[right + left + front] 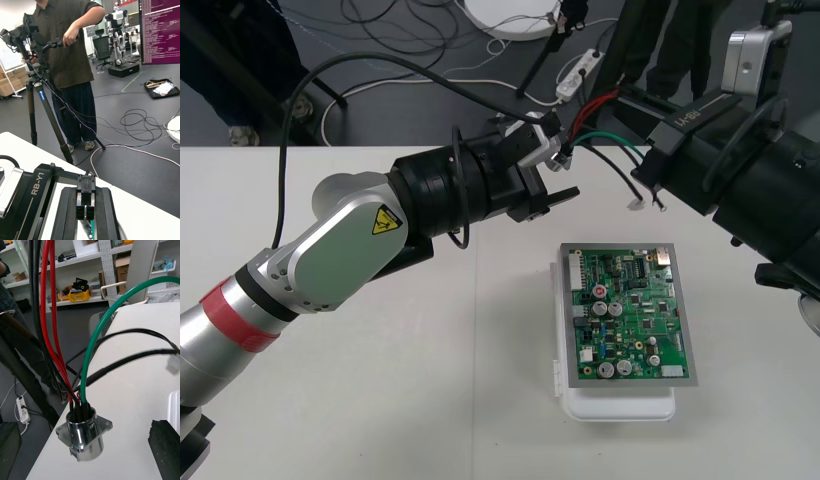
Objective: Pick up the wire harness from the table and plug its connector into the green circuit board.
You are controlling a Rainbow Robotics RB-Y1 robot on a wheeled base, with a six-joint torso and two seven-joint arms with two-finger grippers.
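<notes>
**Two grippers meet at one harness above the counter's far edge**

The wire harness (600, 140) hangs in the air between the two arms. It is off the counter (430, 400) and just beyond the far edge of the green circuit board (632, 312). The board lies flat on its white base (620, 408) toward the counter's right edge.

The right gripper (646, 172) has its fingers closed on a black connector; in the right wrist view a green lead runs out from under them. The left gripper (558, 165) stands spread, with the round metal socket (84, 435) between its fingers and clear of the finger (165, 444) beside it. The plug (636, 203) dangles on short black leads below the right gripper, not in the board.

The harness looks light but lopsided. The socket is its heavy, rigid end, and its smooth barrel may slip, so the flange likely offers surer purchase. The wires look springy and hold their loops, so a plug held far back would probably swing and twist. The best hold is likely on the leads right behind the plug, or on the plug body itself. The board's small parts look fragile, so the push should be straight and gentle.
</notes>
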